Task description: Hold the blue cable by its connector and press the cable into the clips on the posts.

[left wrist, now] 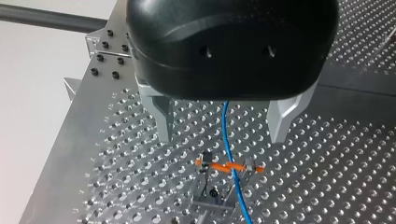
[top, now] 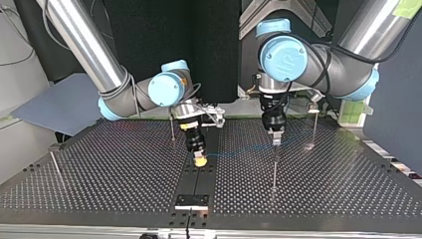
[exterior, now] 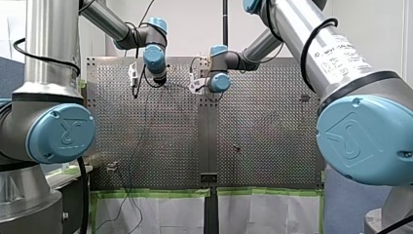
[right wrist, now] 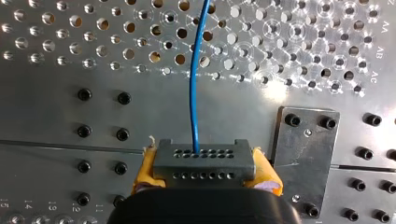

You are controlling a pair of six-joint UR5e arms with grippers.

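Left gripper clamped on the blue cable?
No: my left gripper stands open, the blue cable running untouched between its fingers.

Bright, even room light, no hard shadows. Specular glare on the perforated table (right wrist: 289,37) in right wrist view and along my right arm (top: 84,40) in top view, whose backdrop (top: 214,50) is black.

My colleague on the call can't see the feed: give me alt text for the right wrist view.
My right gripper has its yellow-padded jaws shut on the grey connector, and the blue cable runs from it ahead over the perforated table. A bolted metal plate lies beside the gripper.
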